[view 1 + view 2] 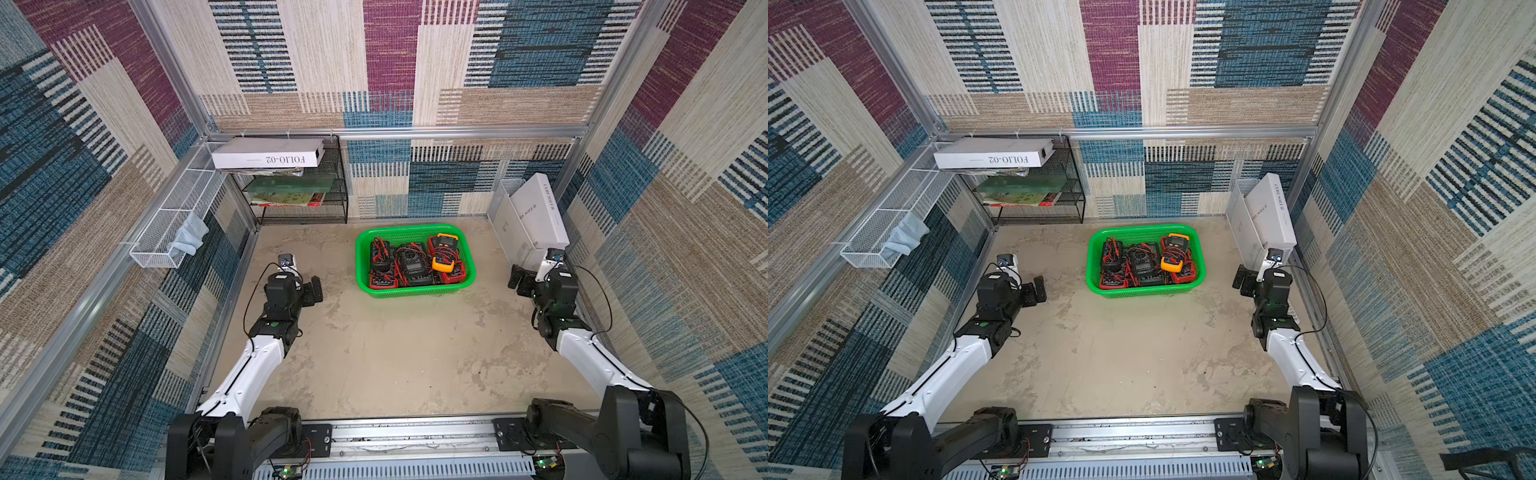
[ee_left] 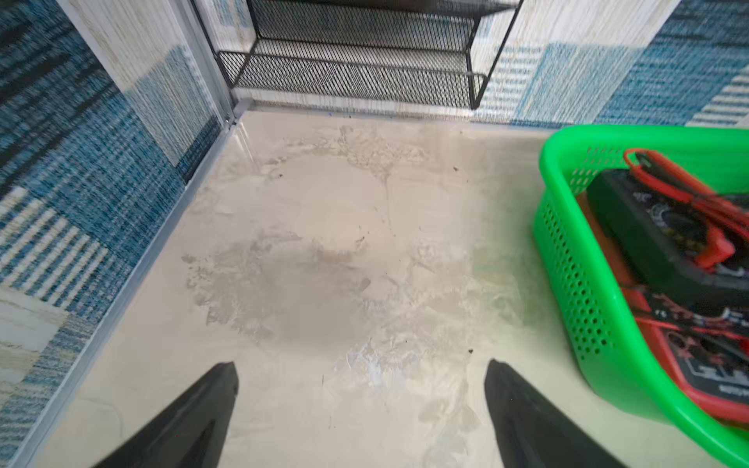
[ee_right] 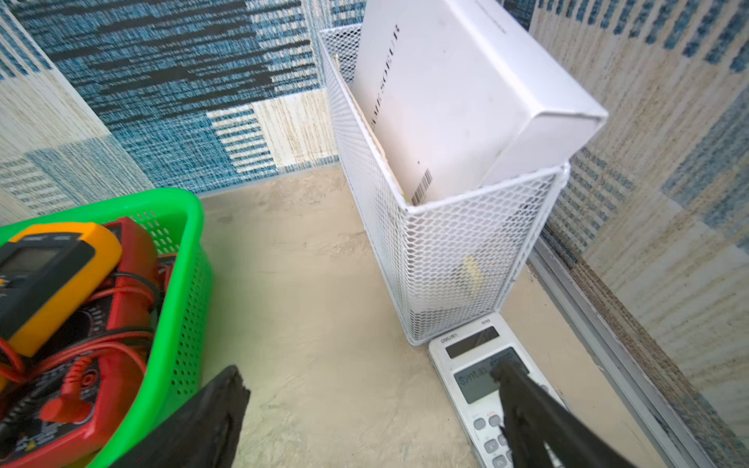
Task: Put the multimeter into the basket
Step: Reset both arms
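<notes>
The bright green basket (image 1: 415, 227) (image 1: 1144, 227) stands at the back middle of the table. Several multimeters lie inside it with red and black leads, and an orange multimeter (image 1: 444, 254) (image 3: 48, 320) rests on top. Every multimeter in view is inside the basket. My left gripper (image 1: 312, 291) (image 2: 361, 364) hovers open and empty over bare table to the left of the basket wall (image 2: 567, 263). My right gripper (image 1: 517, 282) (image 3: 369, 368) is open and empty to the right of the basket wall (image 3: 186, 283).
A black mesh shelf rack (image 1: 299, 187) with books and a white box (image 1: 266, 153) stands at the back left. A white wire tray (image 1: 174, 224) hangs on the left wall. A white mesh bin (image 3: 446, 251) holds a box, with a calculator (image 3: 474, 377) beside it.
</notes>
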